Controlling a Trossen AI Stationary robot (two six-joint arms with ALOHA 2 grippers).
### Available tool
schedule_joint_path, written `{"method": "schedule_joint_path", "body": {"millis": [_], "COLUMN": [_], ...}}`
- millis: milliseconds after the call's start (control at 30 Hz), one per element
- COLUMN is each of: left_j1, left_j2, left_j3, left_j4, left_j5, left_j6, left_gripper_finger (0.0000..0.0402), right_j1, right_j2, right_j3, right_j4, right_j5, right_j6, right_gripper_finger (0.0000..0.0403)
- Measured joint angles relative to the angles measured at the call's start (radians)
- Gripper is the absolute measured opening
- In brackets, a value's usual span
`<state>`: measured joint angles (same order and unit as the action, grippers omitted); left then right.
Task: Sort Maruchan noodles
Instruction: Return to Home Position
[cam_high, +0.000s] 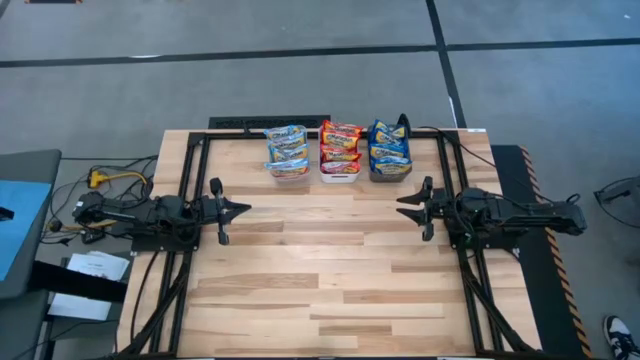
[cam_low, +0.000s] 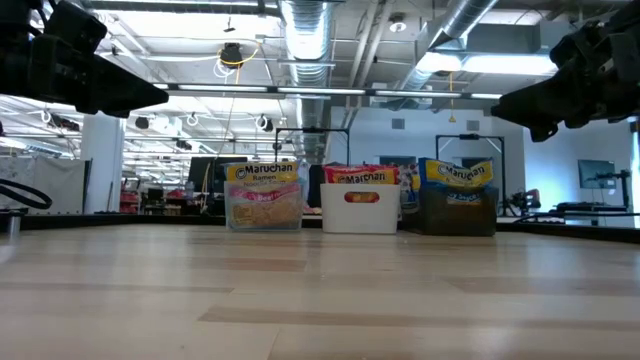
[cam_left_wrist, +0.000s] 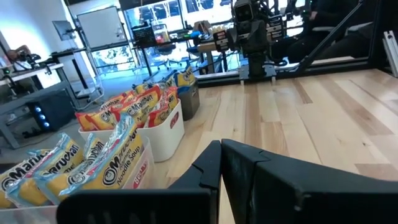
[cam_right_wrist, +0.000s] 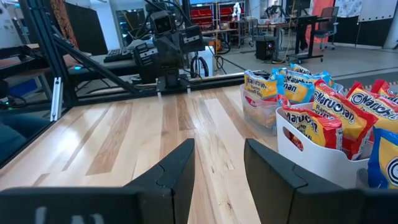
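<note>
The Maruchan noodles packets stand in three bins in a row at the table's far edge. Orange-yellow packets fill the clear bin, red packets the white bin, and blue packets the dark bin. My left gripper hovers shut above the table's left half, pointing right. My right gripper hovers open above the right half, pointing left. Both grippers hold nothing and stay on the near side of the bins.
A black frame runs round the wooden tabletop, whose middle and near parts lie bare. Cables and papers lie off the table's left edge. Beyond the far edge are workshop desks and equipment.
</note>
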<state>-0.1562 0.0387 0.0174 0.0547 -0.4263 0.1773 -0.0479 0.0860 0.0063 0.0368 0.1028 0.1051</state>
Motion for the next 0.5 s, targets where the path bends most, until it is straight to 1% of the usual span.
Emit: {"method": "schedule_joint_path", "body": {"millis": [500], "left_j1": [0.001], "left_j2": [0.000], "left_j3": [0.000], "left_j4": [0.000], "left_j5": [0.000], "left_j6": [0.000], "left_gripper_finger": [0.0000], "right_j1": [0.000], "right_j2": [0.000], "right_j3": [0.000], "right_j4": [0.000], "right_j5": [0.000], "right_j6": [0.000], "right_gripper_finger": [0.0163]}}
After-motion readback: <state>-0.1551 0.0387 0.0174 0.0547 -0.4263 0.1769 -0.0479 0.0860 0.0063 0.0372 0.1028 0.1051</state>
